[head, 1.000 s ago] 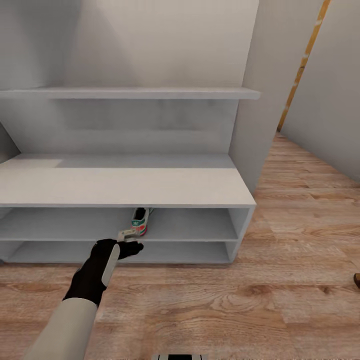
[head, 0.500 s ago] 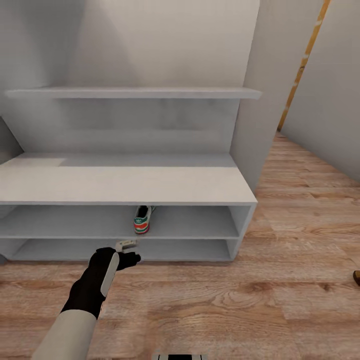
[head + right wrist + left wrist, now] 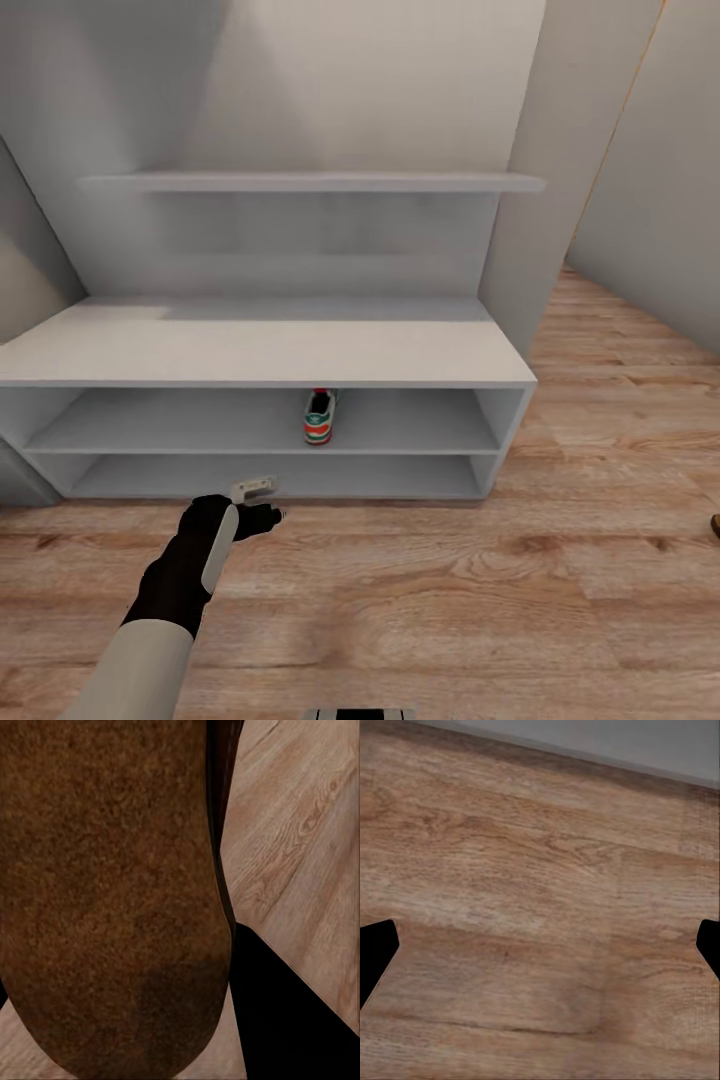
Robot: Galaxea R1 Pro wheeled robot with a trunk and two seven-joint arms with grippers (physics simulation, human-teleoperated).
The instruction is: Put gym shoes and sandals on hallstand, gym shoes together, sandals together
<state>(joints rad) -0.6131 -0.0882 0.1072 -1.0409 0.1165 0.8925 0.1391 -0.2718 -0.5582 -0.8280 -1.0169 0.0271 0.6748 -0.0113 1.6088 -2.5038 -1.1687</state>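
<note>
Head view: one gym shoe (image 3: 319, 418) racked.

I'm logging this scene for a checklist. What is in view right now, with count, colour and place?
gym shoe: one, white with green and red-orange, on the hallstand's middle tier.
hallstand: one, pale grey-white, against the wall ahead.
sandal: one, brown, close up in the right wrist view.
corridor floor: light brown wood planks, in front of the hallstand.
brown thing: one, cut off at the floor's right edge; cannot identify.
left tool: black, open, empty, above the floor.
</note>
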